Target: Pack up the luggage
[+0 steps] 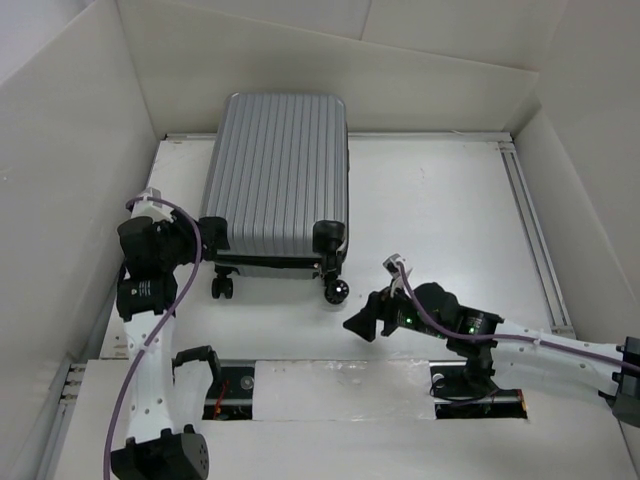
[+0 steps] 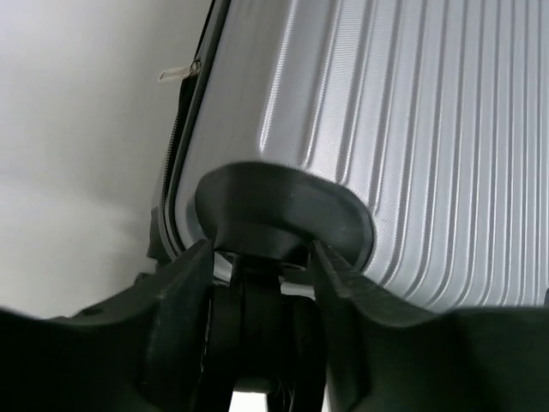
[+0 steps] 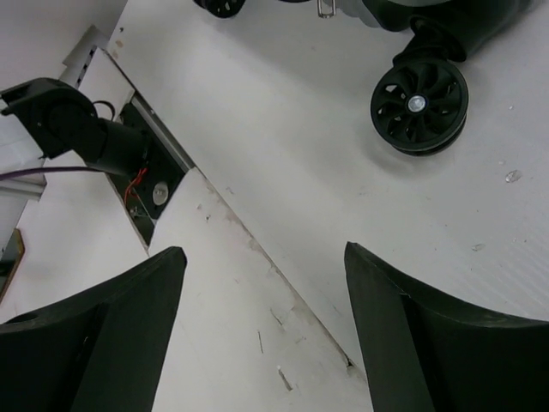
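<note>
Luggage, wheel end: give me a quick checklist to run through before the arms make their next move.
1. Left end effector straddles left wheel: ok.
2. Firm grip on that wheel: cannot tell.
3. Right end effector open, empty: ok.
4. Right end effector clear of right wheel: ok.
5. Luggage lying flat on table: ok.
6. Luggage opened for packing: not ok, shell shut.
</note>
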Controlling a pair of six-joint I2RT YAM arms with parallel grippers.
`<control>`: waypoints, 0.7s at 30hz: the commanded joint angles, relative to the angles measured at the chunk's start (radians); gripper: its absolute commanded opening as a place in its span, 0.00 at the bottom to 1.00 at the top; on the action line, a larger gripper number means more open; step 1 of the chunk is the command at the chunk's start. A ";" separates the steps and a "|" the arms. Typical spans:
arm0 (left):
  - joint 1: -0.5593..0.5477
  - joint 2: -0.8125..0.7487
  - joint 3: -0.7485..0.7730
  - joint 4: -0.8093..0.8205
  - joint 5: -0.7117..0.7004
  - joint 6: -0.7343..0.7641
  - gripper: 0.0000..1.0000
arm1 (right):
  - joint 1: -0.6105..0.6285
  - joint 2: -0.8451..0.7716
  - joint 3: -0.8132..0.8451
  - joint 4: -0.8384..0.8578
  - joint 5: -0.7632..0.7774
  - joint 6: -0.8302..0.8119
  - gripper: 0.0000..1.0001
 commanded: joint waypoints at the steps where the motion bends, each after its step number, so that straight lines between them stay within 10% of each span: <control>1: -0.001 -0.026 -0.035 0.010 0.040 0.005 0.32 | 0.012 -0.008 0.025 0.095 0.041 0.015 0.81; 4: -0.001 -0.072 -0.044 0.035 0.115 -0.024 0.00 | 0.021 0.015 0.025 0.118 0.064 0.015 0.77; 11: -0.001 -0.133 -0.076 0.069 0.382 -0.091 0.00 | 0.041 0.115 0.025 0.257 0.156 -0.104 0.31; 15: -0.001 -0.204 -0.101 0.058 0.468 -0.104 0.00 | 0.041 0.167 0.025 0.348 0.239 -0.163 0.33; 21: -0.013 -0.270 -0.122 0.045 0.527 -0.104 0.00 | 0.041 0.200 0.005 0.396 0.431 -0.145 0.65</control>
